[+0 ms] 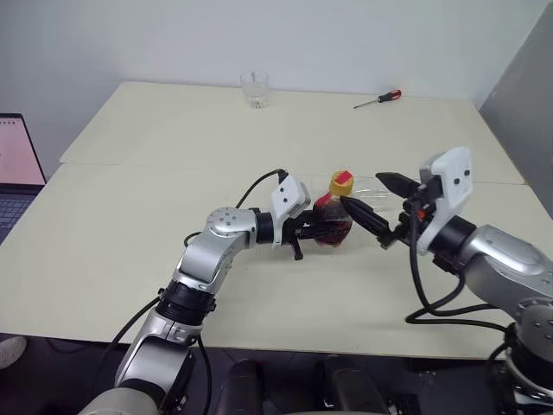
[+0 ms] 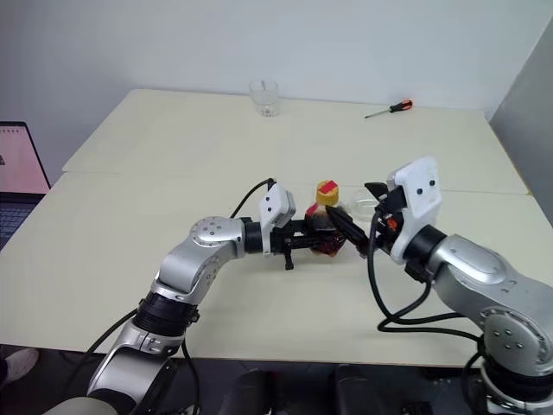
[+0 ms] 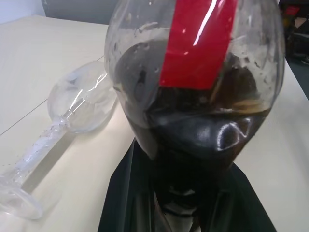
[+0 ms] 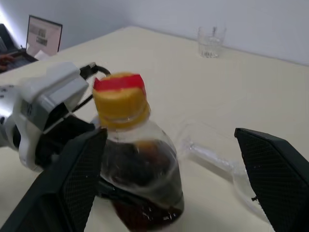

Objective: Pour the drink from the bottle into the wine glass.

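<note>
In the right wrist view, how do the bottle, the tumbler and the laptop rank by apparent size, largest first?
1. Bottle, largest, though closest to the camera.
2. Laptop.
3. Tumbler.
The last two look nearly alike and both stand far away, so their order is unsure.

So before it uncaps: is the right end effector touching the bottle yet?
Apart. In the right wrist view the right end effector stands open, with table showing between the bottle and its far finger; the near finger is less clear.

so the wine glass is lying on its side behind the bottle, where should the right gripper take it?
By the stem of the wine glass, I'd say. It lies flat on the table, bowl beside the bottle held by the left gripper, foot away from it. The open right gripper should come from above, jaws across the stem; the bowl looks too wide.
</note>
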Controlling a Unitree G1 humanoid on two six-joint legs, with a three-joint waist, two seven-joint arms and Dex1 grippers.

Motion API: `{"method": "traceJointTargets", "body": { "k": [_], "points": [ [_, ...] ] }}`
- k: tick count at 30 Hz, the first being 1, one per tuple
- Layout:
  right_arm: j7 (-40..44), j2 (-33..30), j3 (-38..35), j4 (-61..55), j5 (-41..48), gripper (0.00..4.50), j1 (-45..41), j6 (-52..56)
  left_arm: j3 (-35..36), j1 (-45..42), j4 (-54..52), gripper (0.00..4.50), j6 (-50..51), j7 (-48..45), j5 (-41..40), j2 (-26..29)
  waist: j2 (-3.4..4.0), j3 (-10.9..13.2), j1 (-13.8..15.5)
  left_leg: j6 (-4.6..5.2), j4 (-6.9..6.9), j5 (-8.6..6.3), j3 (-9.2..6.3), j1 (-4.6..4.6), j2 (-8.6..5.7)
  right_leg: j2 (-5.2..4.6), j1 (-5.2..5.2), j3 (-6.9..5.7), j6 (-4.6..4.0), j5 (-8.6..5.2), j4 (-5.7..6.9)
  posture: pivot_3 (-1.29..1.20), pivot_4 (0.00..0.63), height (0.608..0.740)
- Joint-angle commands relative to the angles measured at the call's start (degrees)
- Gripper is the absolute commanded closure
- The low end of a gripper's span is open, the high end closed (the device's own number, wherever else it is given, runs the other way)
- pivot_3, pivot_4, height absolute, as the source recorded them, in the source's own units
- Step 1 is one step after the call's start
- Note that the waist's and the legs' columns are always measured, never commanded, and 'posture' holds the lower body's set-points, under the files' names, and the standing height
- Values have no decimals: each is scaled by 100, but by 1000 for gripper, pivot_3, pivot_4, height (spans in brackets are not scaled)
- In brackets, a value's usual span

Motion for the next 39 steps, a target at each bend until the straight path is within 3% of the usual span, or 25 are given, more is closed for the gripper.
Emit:
{"method": "traceJointTargets", "body": {
  "k": [1,6,18,29,39],
  "points": [
    [148,-73,-129,-107,421,0,-169,-244,33,-115,-189,3834,-195,-37,-67,-61,0,0,-14,0,0,0,0,1,1,1,0,1,0,0,1,0,150,740],
    [-143,173,268,63,546,0,-681,-347,70,-106,-197,3834,-199,-9,-53,-48,0,0,-19,0,-1,0,-4,4,3,6,0,1,1,0,5,0,150,740],
    [-343,530,1192,726,-646,0,-1319,-703,63,-59,-254,3834,-180,43,-26,-2,0,0,-3,0,1,0,0,0,1,1,-2,0,0,1,2,0,150,740],
    [-253,648,1232,900,-1052,0,-1359,-598,78,15,-352,3835,-124,130,-52,3,0,0,-2,0,0,0,1,0,2,0,-2,0,-7,4,2,0,150,740],
    [26,393,791,706,-656,0,-1064,-458,114,2,-238,3835,-188,150,5,73,0,0,-3,0,0,0,1,0,1,0,-2,0,-9,5,2,0,150,740]
  ]
}}
